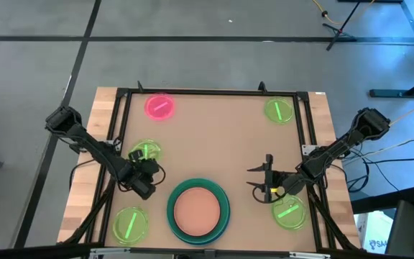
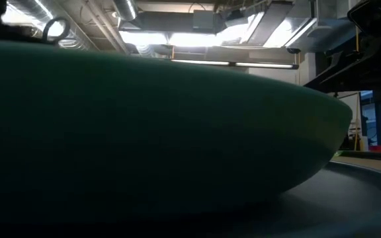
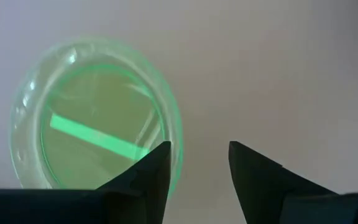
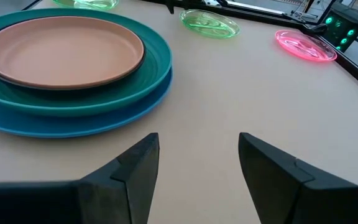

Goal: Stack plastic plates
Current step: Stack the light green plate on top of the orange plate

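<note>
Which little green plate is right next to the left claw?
The neon-green plate at mid-left, touching distance from the left gripper. The other three greens sit at the far right corner, near right and near left.

I see two slim, dark, jointed arms with bulky black housings at the shoulder joints. Black cables trail from the left arm's wrist. The right black two-finger gripper (image 1: pixel 267 180) carries a small yellow mark near its wrist. The left black two-finger gripper's (image 3: pixel 196 168) fingers are wedge-shaped, matte and pointed.
</note>
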Robot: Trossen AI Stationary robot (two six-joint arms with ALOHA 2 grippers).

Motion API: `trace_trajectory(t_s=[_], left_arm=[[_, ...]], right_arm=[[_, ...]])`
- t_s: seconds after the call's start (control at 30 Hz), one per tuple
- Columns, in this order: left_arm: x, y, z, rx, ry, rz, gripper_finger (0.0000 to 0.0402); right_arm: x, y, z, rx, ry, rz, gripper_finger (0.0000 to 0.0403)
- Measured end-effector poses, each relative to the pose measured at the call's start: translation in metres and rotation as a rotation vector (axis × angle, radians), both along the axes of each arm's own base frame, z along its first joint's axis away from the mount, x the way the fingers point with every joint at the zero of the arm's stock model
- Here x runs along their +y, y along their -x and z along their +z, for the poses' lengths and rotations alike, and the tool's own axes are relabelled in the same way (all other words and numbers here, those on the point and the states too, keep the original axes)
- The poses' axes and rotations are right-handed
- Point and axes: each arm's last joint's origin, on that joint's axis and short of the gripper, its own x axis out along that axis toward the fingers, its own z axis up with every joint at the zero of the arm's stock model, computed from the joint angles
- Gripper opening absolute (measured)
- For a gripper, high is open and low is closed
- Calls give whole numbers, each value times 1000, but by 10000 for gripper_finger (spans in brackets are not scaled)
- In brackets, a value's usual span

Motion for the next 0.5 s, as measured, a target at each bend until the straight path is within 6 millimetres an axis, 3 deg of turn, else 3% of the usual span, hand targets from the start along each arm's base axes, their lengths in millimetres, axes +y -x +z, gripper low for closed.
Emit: trace_trajectory(t_s=[0.5], left_arm=[[13,19,-39,15,-14,-30,154]], right_arm=[[-1,0,0,-15,19,-44,214]])
